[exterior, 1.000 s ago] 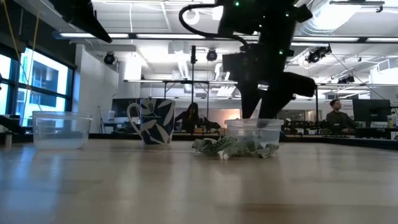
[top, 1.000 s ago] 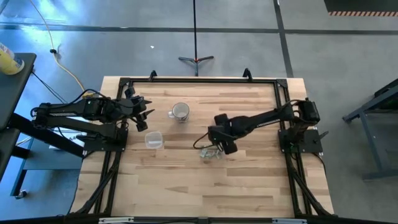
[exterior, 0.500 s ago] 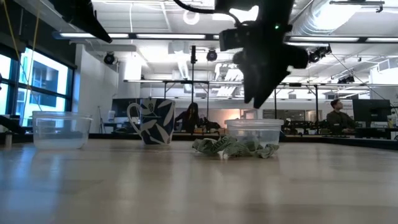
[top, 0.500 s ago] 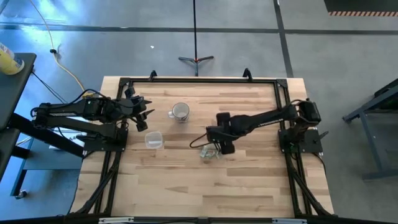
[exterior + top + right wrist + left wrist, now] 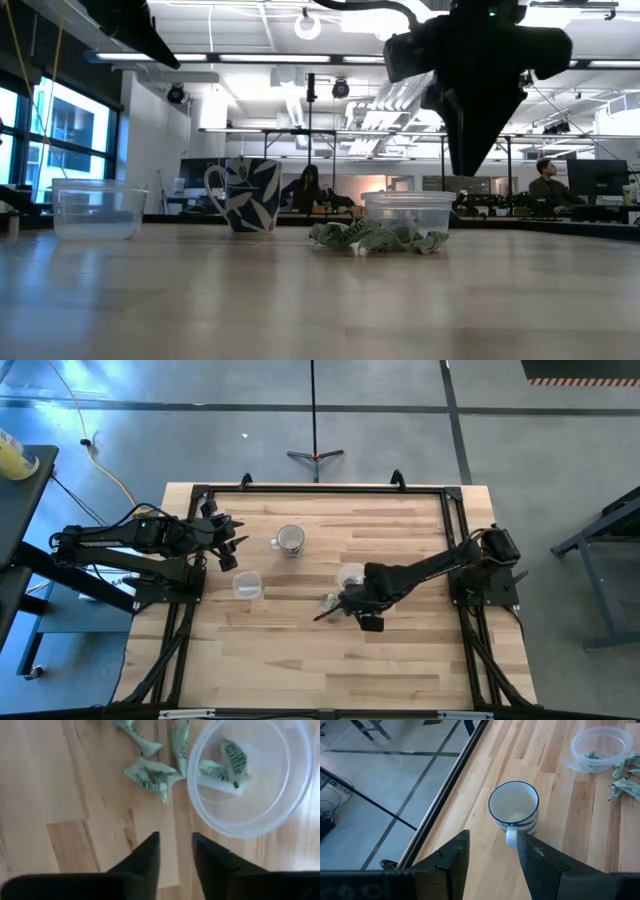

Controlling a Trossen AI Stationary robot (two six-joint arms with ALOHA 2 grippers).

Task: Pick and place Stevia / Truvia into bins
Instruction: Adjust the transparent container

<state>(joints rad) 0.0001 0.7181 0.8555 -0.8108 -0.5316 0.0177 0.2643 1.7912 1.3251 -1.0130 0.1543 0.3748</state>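
Packets (image 5: 331, 600): in the high view they are barely readable, a pale speck on the table (image 5: 300, 650) just beside my right gripper (image 5: 352, 607), which covers most of the pile. The cup (image 5: 351, 575) sits just behind that gripper, its contents too small to tell. My right arm stretches low across the table from its base at the right edge. My left gripper (image 5: 232, 544) waits near the left rim, next to the mug (image 5: 289, 540); a square tub (image 5: 247, 585) lies close to it.

Low view: packets (image 5: 372, 238) lie crumpled in a heap in front of the cup (image 5: 408, 213), touching the wood. My right gripper (image 5: 478, 165) hangs above and to the side, a dark wedge; its fingertips merge together here. Mug (image 5: 247, 196) and tub (image 5: 99, 209) stand to one side. People in the room behind are dim.

Left wrist view: my fingers (image 5: 451, 857) are spread, nothing between them, mug (image 5: 513, 808) ahead. A few packets (image 5: 624, 786) are cut off at the frame edge.

Right wrist view: my fingers (image 5: 146, 856) are parted and empty over bare wood. Loose packets (image 5: 150, 775) lie just beside the cup (image 5: 301, 772); two packets (image 5: 235, 756) lie inside it. The cup's rim runs out of frame.
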